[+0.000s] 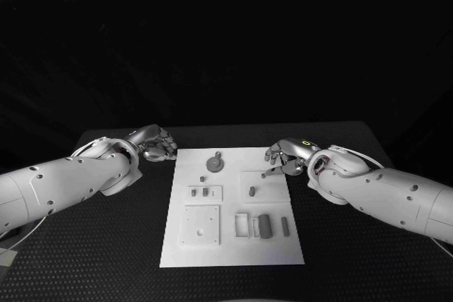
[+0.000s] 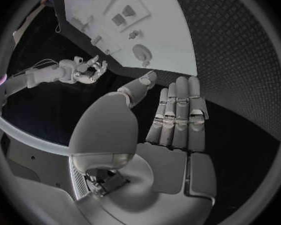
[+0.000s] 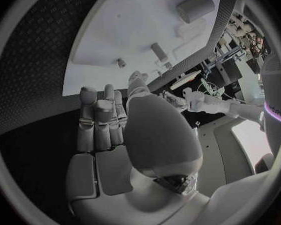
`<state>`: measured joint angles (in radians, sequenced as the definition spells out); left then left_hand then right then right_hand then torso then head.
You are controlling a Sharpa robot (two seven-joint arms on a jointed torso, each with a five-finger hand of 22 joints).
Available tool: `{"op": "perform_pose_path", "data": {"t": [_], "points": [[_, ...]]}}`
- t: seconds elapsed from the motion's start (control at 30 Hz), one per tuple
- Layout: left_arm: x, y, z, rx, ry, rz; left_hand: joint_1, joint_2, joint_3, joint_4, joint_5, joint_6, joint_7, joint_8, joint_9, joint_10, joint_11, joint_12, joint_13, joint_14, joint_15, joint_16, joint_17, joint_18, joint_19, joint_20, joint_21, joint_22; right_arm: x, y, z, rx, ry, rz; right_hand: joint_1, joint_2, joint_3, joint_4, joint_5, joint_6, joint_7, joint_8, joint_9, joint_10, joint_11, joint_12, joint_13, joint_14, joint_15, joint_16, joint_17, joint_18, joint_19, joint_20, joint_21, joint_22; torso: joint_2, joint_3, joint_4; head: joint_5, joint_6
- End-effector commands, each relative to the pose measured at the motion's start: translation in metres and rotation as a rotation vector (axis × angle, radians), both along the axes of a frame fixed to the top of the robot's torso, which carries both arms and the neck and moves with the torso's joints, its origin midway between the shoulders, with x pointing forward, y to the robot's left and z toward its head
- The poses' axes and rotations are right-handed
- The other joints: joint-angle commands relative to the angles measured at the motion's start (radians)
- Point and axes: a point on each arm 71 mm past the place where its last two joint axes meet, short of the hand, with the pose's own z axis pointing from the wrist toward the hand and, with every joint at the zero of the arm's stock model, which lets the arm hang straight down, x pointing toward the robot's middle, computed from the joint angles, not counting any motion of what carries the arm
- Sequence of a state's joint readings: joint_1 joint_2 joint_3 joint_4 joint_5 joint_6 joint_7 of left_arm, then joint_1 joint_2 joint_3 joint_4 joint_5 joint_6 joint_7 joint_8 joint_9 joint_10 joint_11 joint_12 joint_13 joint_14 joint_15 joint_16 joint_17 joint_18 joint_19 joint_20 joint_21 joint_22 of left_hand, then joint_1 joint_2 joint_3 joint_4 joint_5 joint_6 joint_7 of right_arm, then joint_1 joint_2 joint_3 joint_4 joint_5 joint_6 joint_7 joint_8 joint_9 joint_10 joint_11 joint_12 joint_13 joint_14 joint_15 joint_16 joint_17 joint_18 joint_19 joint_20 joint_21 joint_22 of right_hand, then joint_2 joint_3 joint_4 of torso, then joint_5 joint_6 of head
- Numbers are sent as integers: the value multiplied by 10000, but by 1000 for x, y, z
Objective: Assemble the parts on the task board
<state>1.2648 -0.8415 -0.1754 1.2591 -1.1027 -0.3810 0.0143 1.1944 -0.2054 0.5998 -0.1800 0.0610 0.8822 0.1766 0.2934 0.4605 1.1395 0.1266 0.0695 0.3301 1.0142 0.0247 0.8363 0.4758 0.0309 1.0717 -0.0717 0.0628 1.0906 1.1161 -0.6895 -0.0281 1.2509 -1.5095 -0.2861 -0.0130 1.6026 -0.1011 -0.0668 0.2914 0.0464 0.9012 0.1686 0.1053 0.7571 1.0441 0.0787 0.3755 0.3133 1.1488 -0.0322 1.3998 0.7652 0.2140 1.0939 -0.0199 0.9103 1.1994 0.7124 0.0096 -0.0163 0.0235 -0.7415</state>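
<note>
Both the left hand (image 1: 157, 145) and right hand (image 1: 286, 156) are held empty with fingers apart at the far corners of the task board (image 1: 232, 249), where grey parts (image 1: 263, 225) lie.

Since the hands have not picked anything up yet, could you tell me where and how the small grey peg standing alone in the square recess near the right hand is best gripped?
Pinch the small grey peg across its narrow middle, coming straight down from above. It stands upright and alone in its recess on the white task board, leaving both long sides free. The right hand, empty with fingers apart, is probably the nearer one.
</note>
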Motion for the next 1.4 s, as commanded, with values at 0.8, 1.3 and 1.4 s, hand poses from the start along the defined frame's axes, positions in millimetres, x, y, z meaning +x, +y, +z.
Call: {"op": "perform_pose_path", "data": {"t": [0.8,1.3,1.4], "points": [[-1,-7,2,-1025,150,-141,-16,-28,-62,128,-26,-75,-7,82,9,-52,3,5,-6,-6,1,-175,40,-141,-10,9,11,-250,-7,23,-21,-1569,-64,711,1279,793,-217,-79,3,97,-31,1,-11,338,150,-957,-537,6,141,-139,17,473,-32,-65,-77,-14,2,-20,18,23,-50],[0,-8,1,-1078,194,-128,-47,-28,-84,177,-27,-105,4,82,1,-54,3,7,-3,8,3,-219,63,-146,-1,8,13,-330,-7,26,-29,-1808,-195,558,1639,833,72,12,-1,-63,79,-178,-147,492,185,-1225,-701,29,178,-138,40,451,-50,10,-75,12,-3,-2,6,36,-55],[0,-9,1,-1082,204,-131,-54,-27,-88,189,-26,-107,4,84,1,-55,3,7,-3,11,3,-227,67,-147,1,8,14,-345,-7,27,-30,-1828,-159,571,1644,840,88,15,0,-55,79,-179,-152,496,188,-1246,-713,29,181,-139,42,451,-51,15,-76,13,3,5,9,35,-63]]}}
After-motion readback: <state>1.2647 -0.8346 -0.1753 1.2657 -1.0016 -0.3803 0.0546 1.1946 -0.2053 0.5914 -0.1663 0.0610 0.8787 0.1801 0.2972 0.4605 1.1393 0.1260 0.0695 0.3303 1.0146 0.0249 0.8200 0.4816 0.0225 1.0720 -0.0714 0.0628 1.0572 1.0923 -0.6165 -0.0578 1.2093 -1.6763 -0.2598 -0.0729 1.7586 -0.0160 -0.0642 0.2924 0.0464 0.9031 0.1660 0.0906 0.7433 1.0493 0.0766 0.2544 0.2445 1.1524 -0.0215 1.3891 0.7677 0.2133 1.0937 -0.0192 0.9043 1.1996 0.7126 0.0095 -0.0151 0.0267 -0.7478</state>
